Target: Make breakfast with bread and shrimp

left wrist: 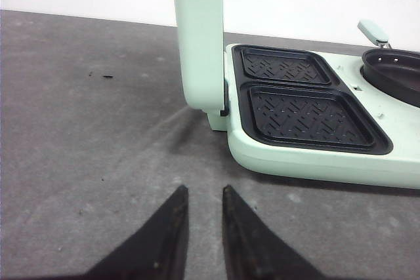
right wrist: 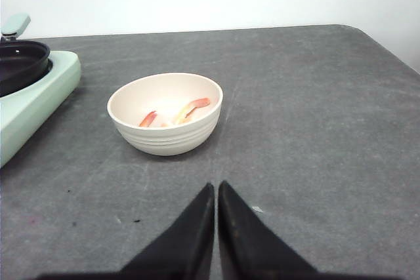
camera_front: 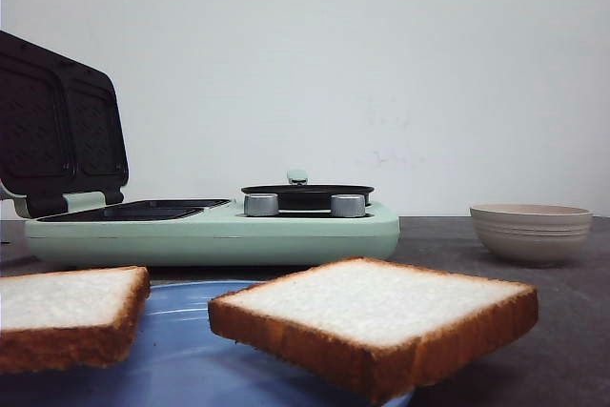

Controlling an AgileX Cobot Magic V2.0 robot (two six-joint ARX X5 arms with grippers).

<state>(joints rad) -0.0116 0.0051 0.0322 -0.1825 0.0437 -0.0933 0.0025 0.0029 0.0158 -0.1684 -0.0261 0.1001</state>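
Pink shrimp [right wrist: 190, 107] beyond right pincer [right wrist: 216, 191].

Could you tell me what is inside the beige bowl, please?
The bowl holds a few pink-orange shrimp pieces, seen from the right wrist. Its near wall hides part of the bottom, so an exact count is unclear.

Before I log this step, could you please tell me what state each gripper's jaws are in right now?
Left gripper: jaws slightly open, holding nothing, above bare table.
Right gripper: jaws closed, holding nothing, short of the bowl.
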